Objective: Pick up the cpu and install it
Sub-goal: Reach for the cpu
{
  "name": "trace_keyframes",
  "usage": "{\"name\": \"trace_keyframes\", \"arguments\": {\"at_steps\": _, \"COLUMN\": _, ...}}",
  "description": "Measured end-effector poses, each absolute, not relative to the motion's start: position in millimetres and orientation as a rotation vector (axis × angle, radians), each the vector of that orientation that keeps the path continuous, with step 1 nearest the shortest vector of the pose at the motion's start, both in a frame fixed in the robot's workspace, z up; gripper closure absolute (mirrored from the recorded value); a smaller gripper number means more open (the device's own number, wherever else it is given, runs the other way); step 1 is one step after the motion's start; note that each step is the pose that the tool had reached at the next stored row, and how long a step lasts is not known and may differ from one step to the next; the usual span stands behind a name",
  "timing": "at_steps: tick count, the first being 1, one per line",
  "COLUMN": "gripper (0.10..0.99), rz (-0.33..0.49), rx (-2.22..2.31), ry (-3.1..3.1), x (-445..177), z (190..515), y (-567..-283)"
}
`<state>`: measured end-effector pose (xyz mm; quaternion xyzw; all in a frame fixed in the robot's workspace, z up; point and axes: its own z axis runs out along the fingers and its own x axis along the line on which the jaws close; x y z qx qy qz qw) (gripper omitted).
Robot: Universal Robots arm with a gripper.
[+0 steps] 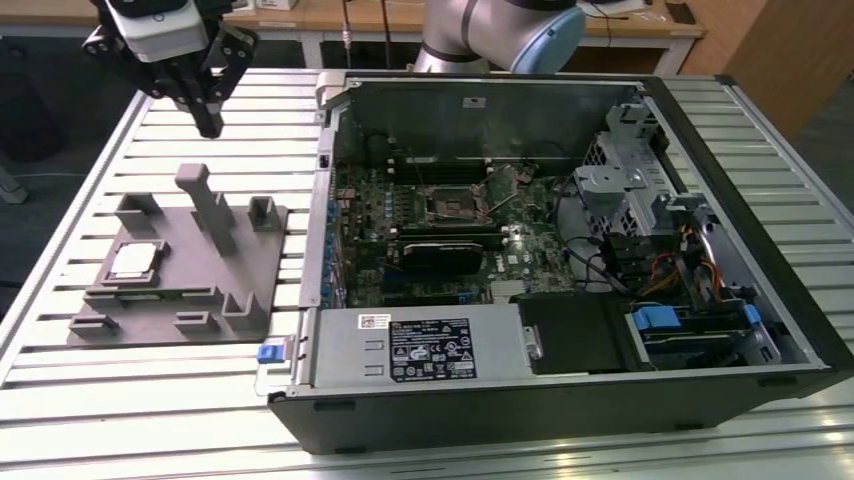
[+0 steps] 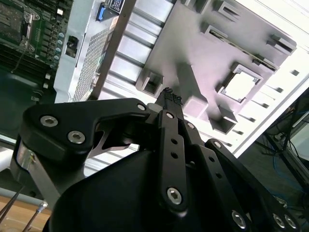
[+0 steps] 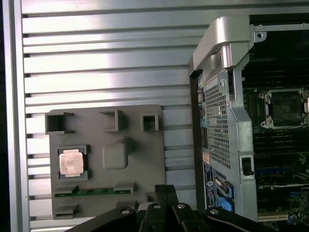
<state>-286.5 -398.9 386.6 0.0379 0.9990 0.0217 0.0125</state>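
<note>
- Gripper [image 1: 208, 128]: fingers [image 2: 170, 100] were closed together, empty, touching nothing, raised near the grey tray's [image 1: 187, 295] far edge.
- Cpu [image 1: 134, 262]: lay in a recess by the tray's edge at the exterior view's left.
</note>
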Motion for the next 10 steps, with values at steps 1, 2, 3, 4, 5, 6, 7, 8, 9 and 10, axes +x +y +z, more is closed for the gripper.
{"name": "trace_keyframes", "arguments": {"at_steps": 1, "gripper": 0.980, "rz": 0.068, "rx": 0.118, "ry": 3.114, "x": -287.4, "z": 386.5, "y": -398.9}}
{"name": "trace_keyframes", "arguments": {"at_steps": 2, "gripper": 0.980, "rz": 0.068, "rx": 0.118, "ry": 3.114, "x": -288.4, "z": 386.5, "y": -398.9}}
{"name": "trace_keyframes", "arguments": {"at_steps": 3, "gripper": 0.980, "rz": 0.068, "rx": 0.118, "ry": 3.114, "x": -289.3, "z": 386.4, "y": -398.9}}
{"name": "trace_keyframes", "arguments": {"at_steps": 4, "gripper": 0.980, "rz": 0.068, "rx": 0.118, "ry": 3.114, "x": -290.4, "z": 386.3, "y": -398.9}}
{"name": "trace_keyframes", "arguments": {"at_steps": 5, "gripper": 0.980, "rz": 0.068, "rx": 0.118, "ry": 3.114, "x": -291.3, "z": 386.3, "y": -398.9}}
{"name": "trace_keyframes", "arguments": {"at_steps": 6, "gripper": 0.980, "rz": 0.068, "rx": 0.118, "ry": 3.114, "x": -292.3, "z": 386.2, "y": -398.9}}
{"name": "trace_keyframes", "arguments": {"at_steps": 7, "gripper": 0.980, "rz": 0.068, "rx": 0.118, "ry": 3.114, "x": -293.2, "z": 386.1, "y": -399.0}}
{"name": "trace_keyframes", "arguments": {"at_steps": 8, "gripper": 0.980, "rz": 0.068, "rx": 0.118, "ry": 3.114, "x": -294.2, "z": 386.1, "y": -398.9}}
{"name": "trace_keyframes", "arguments": {"at_steps": 9, "gripper": 0.980, "rz": 0.068, "rx": 0.118, "ry": 3.114, "x": -295.1, "z": 386.1, "y": -398.9}}
{"name": "trace_keyframes", "arguments": {"at_steps": 10, "gripper": 0.980, "rz": 0.068, "rx": 0.118, "ry": 3.114, "x": -296.1, "z": 386.0, "y": -398.9}}
